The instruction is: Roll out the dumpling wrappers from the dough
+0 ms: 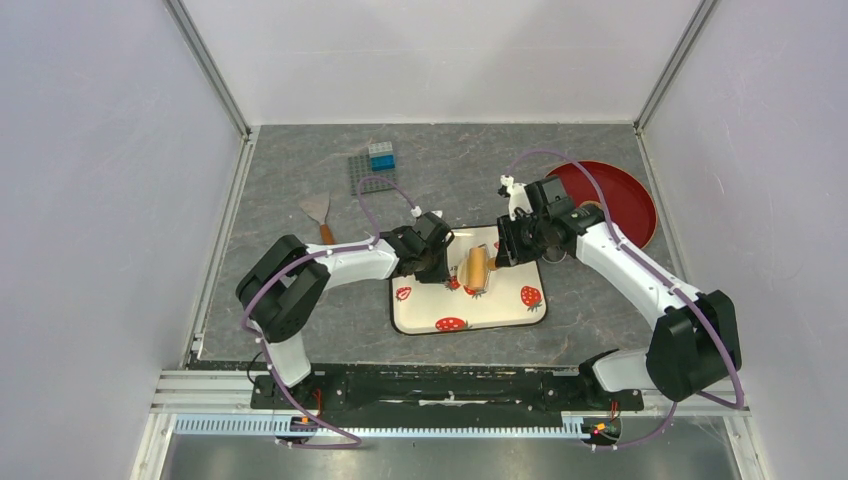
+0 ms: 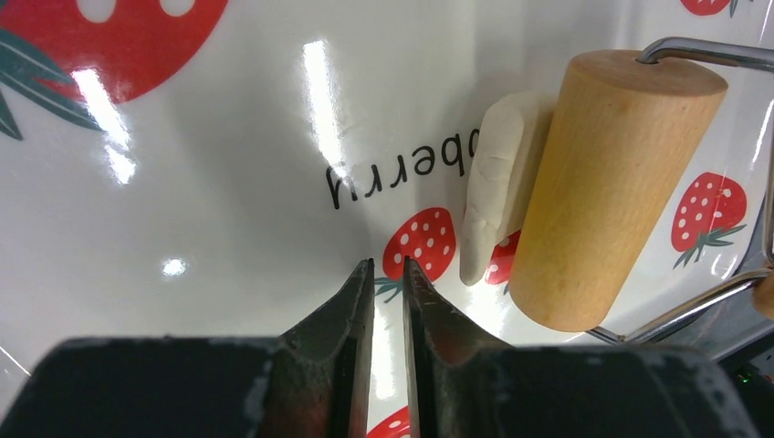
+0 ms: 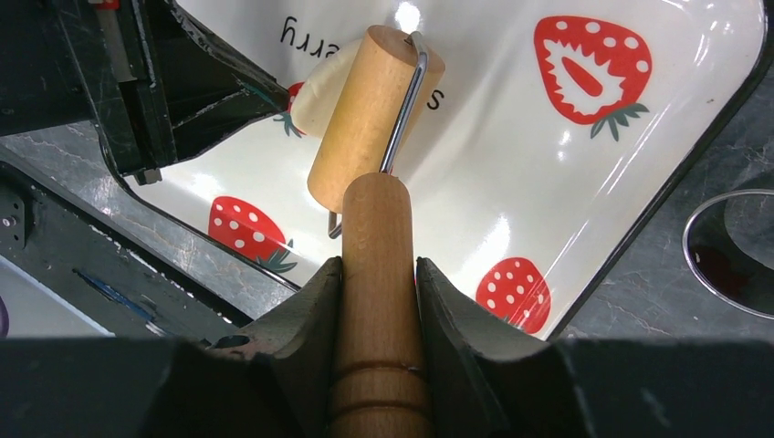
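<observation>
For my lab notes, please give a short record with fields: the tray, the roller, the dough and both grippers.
Tray: white glossy rectangular tray with red strawberry prints
Roller: tan wooden cylinder, wire frame, wooden handle
Dough: pale cream lump on tray, against roller drum
Right gripper: shut on roller handle
Left gripper: empty, narrow gap, beside dough

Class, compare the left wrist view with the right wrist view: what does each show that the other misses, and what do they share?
Only the left wrist view: the narrow, empty gap between the left fingers. Only the right wrist view: the right fingers clamped on the roller's handle, and a metal ring on the grey table. Both: the wooden roller drum lying against the dough on the strawberry tray.
</observation>
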Controlling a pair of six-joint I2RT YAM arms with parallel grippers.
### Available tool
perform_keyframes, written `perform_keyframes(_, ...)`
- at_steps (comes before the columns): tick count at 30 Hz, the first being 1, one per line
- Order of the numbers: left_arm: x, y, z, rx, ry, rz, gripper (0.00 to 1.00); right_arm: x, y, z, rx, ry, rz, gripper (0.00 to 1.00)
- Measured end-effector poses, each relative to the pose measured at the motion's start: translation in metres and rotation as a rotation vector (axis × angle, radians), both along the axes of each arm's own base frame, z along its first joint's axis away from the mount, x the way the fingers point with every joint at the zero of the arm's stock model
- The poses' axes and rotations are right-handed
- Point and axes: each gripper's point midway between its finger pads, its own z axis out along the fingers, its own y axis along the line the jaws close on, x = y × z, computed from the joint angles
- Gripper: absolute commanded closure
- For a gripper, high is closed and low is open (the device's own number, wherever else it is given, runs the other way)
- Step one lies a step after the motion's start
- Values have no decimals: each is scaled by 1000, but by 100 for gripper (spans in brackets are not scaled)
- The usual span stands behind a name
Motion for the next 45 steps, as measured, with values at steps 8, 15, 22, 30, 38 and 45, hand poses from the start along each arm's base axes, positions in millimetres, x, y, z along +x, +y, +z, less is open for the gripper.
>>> perform_keyframes(8,1,5,2,22,-17,-9,71,1,-4,2,1,6,-17,100)
perform_keyframes(15,1,17,22,-31,-25,1,60,8,-1,17,15,-19,-17,100)
perform_keyframes(22,10,71,45,-153,-37,107,56,25,6,47,42,-76,-13,100)
perform_keyframes(30,0,141,23,-24,-4,205,52,40,8,41,0,-47,-8,100)
perform_keyframes(38,-15,145,-2,-3,49,182,60,32,-5,8,-88,25,-12,100)
perform_keyframes(45,-4,131,-6,-52,36,159,91,31,-12,0,-136,24,-19,100)
